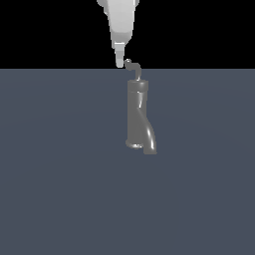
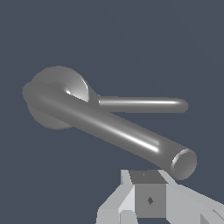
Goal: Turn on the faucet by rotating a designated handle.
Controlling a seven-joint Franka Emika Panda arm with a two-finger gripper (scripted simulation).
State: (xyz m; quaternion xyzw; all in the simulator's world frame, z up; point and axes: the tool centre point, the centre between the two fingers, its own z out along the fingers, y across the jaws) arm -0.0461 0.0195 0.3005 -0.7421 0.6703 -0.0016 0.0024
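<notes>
Overhead, the gripper [image 1: 119,63] hangs just beside the handle's [image 1: 132,67] hooked tip, on the exterior view's left; its finger spacing cannot be told. Below stands the faucet [image 1: 137,112], upright on a bare grey floor [image 1: 60,174] with open room all round.

Both renders are dim and flat, with an even slate-blue surface [image 1: 60,174] showing no cast shadows at all. In the exterior view a hard horizontal edge separates it from pure black toward 12 o'clock. The faucet [image 1: 138,117] there reads dull grey, slightly coarse and pixelated, with a faint lighter streak along its spout. The pale end effector [image 1: 119,62] is the brightest element, softly shaded, not blown out. In the wrist view, glossy white highlights run along the spout and the thin handle [image 2: 142,104], with 1 small glare spot on the body's cap. Edges are sharp; no blur or lens distortion appears.
</notes>
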